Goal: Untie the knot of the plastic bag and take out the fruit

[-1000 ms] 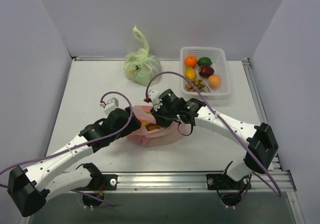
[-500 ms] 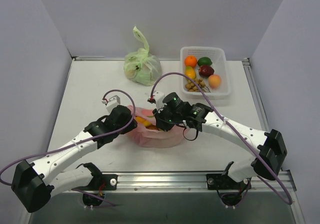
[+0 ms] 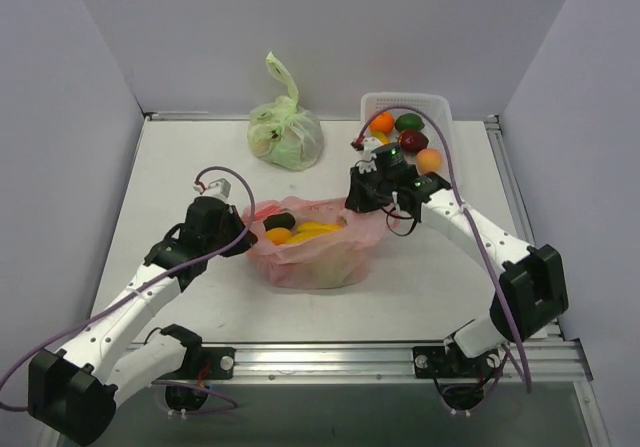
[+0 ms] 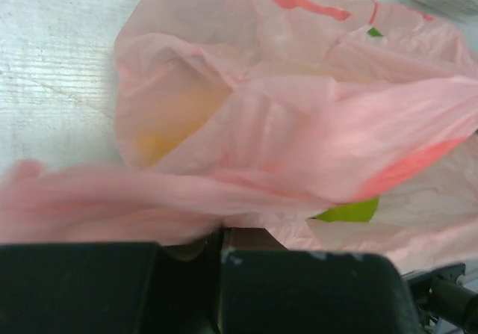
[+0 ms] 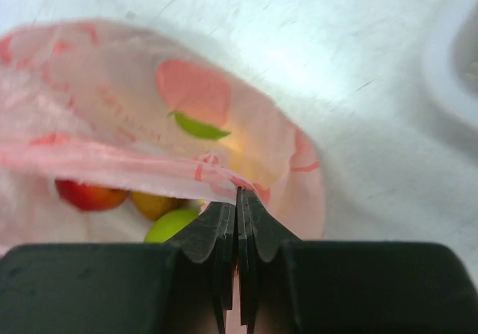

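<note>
The pink plastic bag (image 3: 312, 259) lies mid-table with its mouth stretched wide between my two grippers; no knot shows. Inside the bag lies the fruit: a yellow banana bunch (image 3: 316, 229), an orange piece (image 3: 278, 235) and a dark piece (image 3: 280, 220). My left gripper (image 3: 245, 233) is shut on the bag's left rim; in the left wrist view (image 4: 220, 233) pink film runs into its closed jaws, with a green apple (image 4: 347, 211) behind. My right gripper (image 3: 358, 205) is shut on the right rim (image 5: 239, 192), above a red apple (image 5: 89, 196) and the green apple (image 5: 173, 226).
A tied pale green bag (image 3: 285, 132) stands at the back centre. A white basket (image 3: 400, 97) with several fruits sits at the back right, just behind my right wrist. Purple cables loop over both arms.
The left gripper closed on the bag's left rim. Both grippers drew apart, the right one back toward the basket, and the bag's mouth opened wide, showing the fruit.
</note>
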